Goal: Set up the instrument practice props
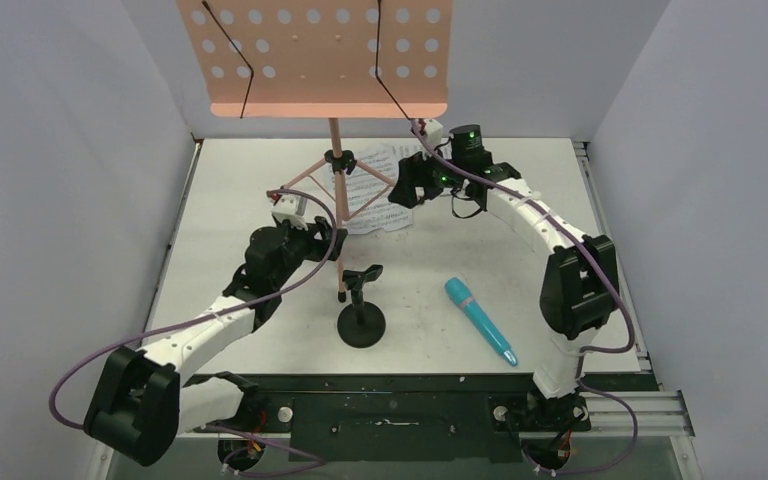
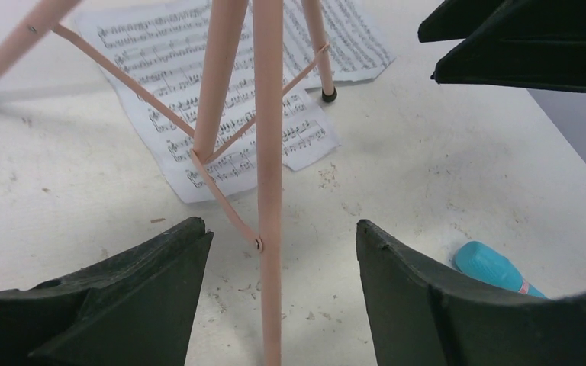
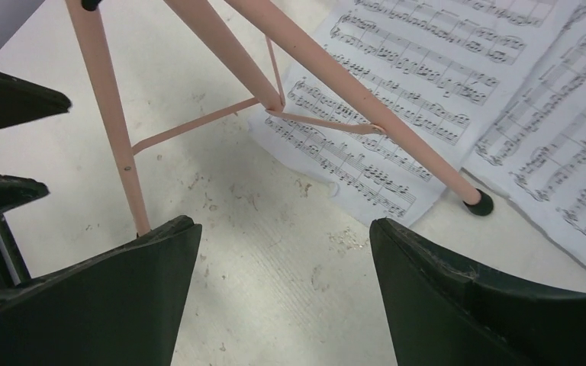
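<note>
The pink music stand [image 1: 315, 55] stood at the back of the table [image 1: 440, 250]. The top of its holed tray was cut off by the edge of the overhead view. The 2 pages [image 1: 380, 205] lay flat on the table under its 3 legs. The legs and the right arm hid parts of them, and 1 page ran off the edge of the right wrist view.

From above, the left pincer [image 2: 282, 290] was hard to make out behind its own wrist. Close up, its 2 fingers stood wide apart. 1 thin leg of the stand ran between them with a gap on each side, so it gripped nothing. The right pincer [image 3: 282, 297] was also spread wide. It hung over bare table, just beside another leg and the pages, and it held nothing.

The short black mic stand [image 1: 361, 325] stood upright near the front, just beside the music stand's near leg. The teal microphone [image 1: 480, 320] lay on its side to the right, apart from the mic stand, with open table all around it. Plain walls [image 1: 50, 200] closed in the left and right sides of the table.
</note>
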Robot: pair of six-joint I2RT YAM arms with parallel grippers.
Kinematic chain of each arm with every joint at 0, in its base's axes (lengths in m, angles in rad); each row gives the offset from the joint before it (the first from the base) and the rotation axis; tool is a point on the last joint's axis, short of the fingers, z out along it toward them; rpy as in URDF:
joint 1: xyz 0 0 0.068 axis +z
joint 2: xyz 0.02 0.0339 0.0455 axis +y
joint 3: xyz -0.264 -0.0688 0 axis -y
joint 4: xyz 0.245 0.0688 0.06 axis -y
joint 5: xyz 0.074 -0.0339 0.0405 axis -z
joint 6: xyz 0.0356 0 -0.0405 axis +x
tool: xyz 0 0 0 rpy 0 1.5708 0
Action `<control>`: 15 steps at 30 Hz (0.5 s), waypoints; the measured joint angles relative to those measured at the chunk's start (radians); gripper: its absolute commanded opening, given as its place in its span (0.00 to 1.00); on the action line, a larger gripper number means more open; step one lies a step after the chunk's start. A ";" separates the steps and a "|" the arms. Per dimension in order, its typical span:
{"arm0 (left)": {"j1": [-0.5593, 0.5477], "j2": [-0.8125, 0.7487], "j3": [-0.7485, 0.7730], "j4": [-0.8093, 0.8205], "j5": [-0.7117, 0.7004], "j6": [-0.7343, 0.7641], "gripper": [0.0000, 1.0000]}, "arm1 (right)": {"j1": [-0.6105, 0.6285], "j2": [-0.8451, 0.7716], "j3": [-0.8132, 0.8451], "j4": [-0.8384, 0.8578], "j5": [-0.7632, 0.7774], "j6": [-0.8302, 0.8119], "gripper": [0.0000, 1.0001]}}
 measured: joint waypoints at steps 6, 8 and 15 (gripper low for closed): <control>0.000 -0.209 -0.061 -0.007 -0.039 0.108 0.82 | -0.005 -0.103 -0.029 -0.063 0.075 -0.065 0.91; 0.002 -0.292 -0.082 -0.018 -0.063 0.154 0.86 | -0.005 -0.123 -0.042 -0.077 0.093 -0.077 0.93; 0.015 -0.521 -0.089 -0.139 -0.143 0.356 0.97 | -0.005 -0.188 -0.112 -0.115 0.174 -0.098 0.97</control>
